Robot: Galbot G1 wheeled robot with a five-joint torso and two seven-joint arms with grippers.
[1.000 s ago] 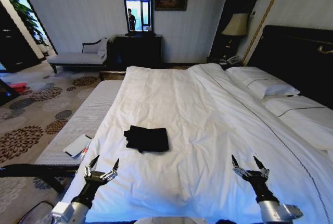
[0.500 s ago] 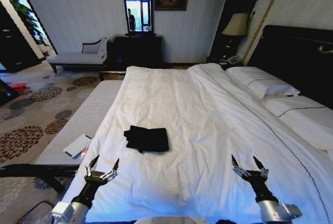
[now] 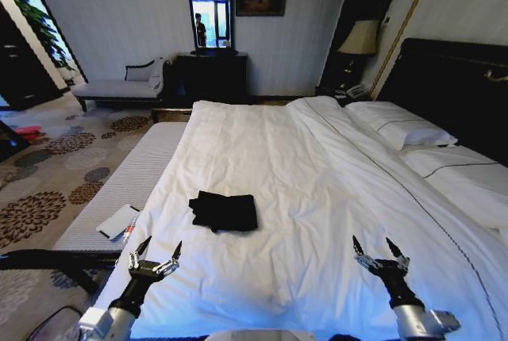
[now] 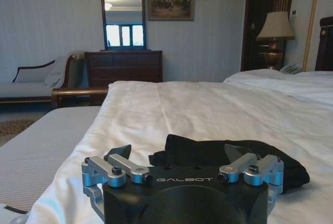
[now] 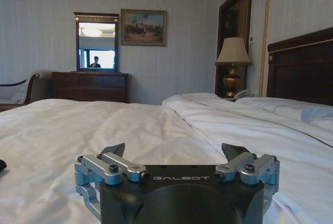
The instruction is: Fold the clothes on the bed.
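The clothes (image 3: 225, 211) are a black garment lying folded into a small rectangle on the bed's white duvet (image 3: 317, 190), left of the middle. In the left wrist view the black bundle (image 4: 229, 156) sits just beyond the fingers. My left gripper (image 3: 155, 253) hovers open near the bed's front left edge, short of the clothes. My right gripper (image 3: 379, 252) hovers open over the duvet at the front right, well away from the clothes. Seen in the wrist views, my left gripper (image 4: 179, 153) and my right gripper (image 5: 174, 153) both stand open with nothing between their fingers.
A pale padded bench (image 3: 127, 182) runs along the bed's left side with a white card-like object (image 3: 117, 221) on it. Pillows (image 3: 401, 128) and a dark headboard (image 3: 456, 87) are at the right. A dresser with mirror (image 3: 210, 71), a chaise (image 3: 123, 83) and a lamp (image 3: 359, 40) stand at the far wall.
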